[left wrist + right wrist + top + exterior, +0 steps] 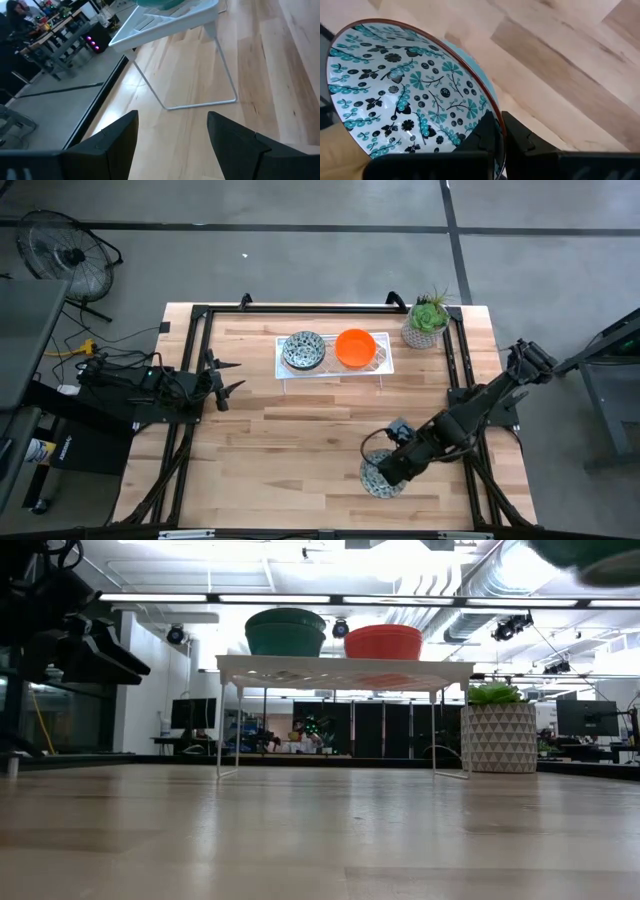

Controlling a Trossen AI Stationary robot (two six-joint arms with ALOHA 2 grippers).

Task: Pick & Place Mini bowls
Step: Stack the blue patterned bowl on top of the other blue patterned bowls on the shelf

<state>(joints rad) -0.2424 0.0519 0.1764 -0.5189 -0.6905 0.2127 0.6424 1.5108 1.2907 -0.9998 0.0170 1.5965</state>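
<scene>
A white wire rack [335, 367] stands at the far middle of the table. It carries a mosaic-patterned mini bowl [303, 350] and an orange mini bowl [355, 347]; the low view shows both bowls [286, 632] [383, 641] sitting on the rack top. My right gripper [388, 470] hangs over the near right part of the table, shut on another patterned bowl [410, 90], whose underside shows at the low view's top right [590, 555]. My left gripper [225, 376] waits open at the left edge, its fingers [120, 140] aimed toward the rack. My right gripper pinches the patterned bowl's rim [496, 116] on the side nearest the arm. One finger [485, 134] is inside the bowl and the other [522, 137] is outside its wall. The fingers slant steeply down from above. The bowl is lifted clear of the table, mouth up.
A pale patterned pot with a green plant [427, 320] stands at the far right, beside the rack. A dark frame [200, 320] runs around the tabletop. Bare wood [290, 440] lies between the rack and the near edge.
</scene>
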